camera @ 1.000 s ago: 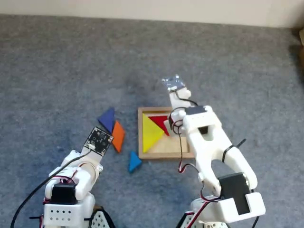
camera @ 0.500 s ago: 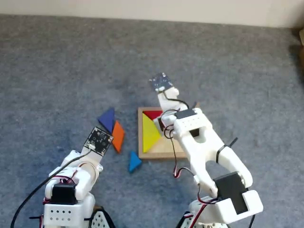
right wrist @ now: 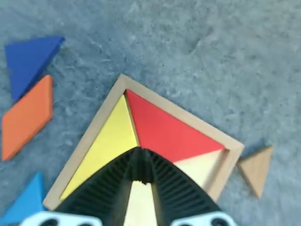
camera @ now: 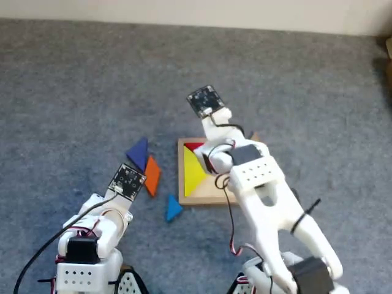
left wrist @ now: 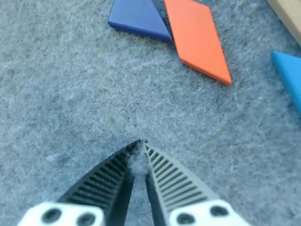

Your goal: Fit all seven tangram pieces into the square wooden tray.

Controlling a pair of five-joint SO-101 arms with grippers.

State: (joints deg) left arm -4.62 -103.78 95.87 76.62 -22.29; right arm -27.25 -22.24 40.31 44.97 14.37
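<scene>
Reading the layout | both end effectors pinched shut, empty: left end effector (left wrist: 139, 146) low over the surface (left wrist: 70, 94), right end effector (right wrist: 141, 157) above the tray (right wrist: 181, 113), which holds yellow triangle (right wrist: 110, 141) and red triangle (right wrist: 164, 129) | orange parallelogram (left wrist: 197, 40) lies ahead of my left one, long axis slanting across its approach; I judge the left arm nearer.

Right arm (camera: 257, 174) across tray (camera: 180, 184)

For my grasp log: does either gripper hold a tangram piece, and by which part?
Nothing is held. The left gripper is shut and empty over the carpet; the right gripper is shut and empty above the tray.
</scene>
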